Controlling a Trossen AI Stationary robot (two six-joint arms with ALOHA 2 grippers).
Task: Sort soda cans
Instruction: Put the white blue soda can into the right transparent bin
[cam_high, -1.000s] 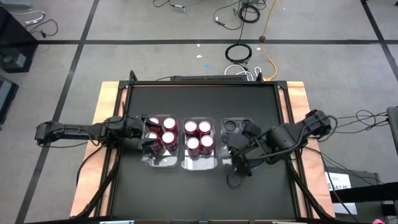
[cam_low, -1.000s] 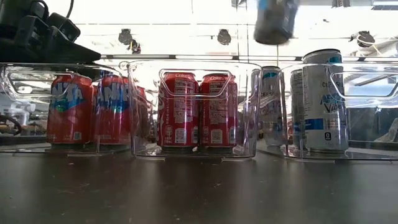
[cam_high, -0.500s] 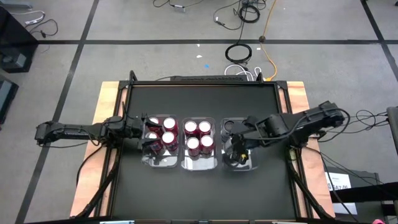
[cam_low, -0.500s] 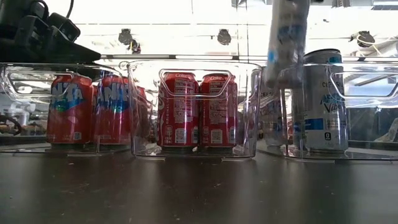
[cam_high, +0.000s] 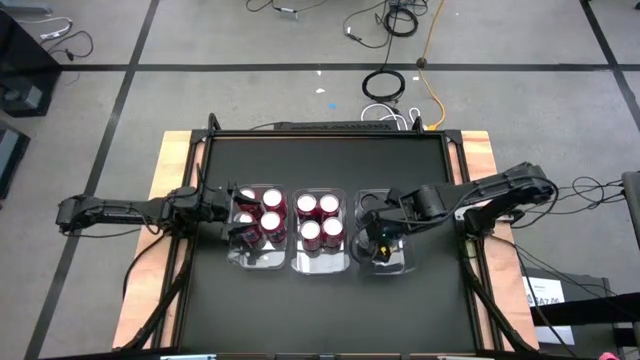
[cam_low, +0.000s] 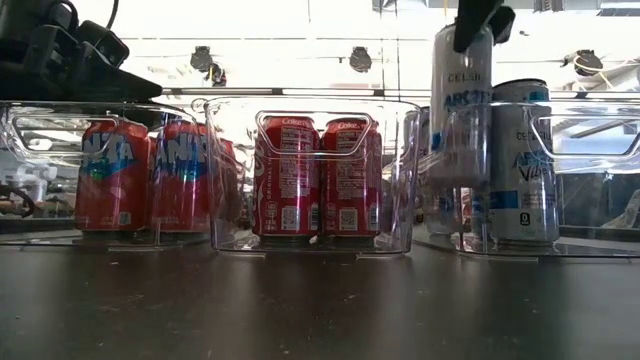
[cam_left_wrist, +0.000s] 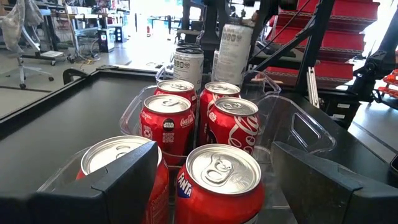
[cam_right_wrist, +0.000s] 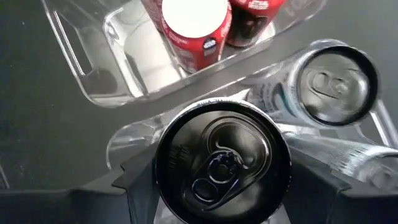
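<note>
Even overhead light, blown-out bright backlight

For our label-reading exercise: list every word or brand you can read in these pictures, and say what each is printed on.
"Coke": red cans in the middle bin.
"ANTA", cut off: red cans in the left bin.
"Coca-Cola" script: red can.
"CELSI", partly hidden: silver can held by the right gripper.
Small print on the labels: unreadable.

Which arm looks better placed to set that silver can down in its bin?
The right: its gripper already holds the silver can partway into the right-hand bin. The left gripper waits at the red cans' bin.
</note>
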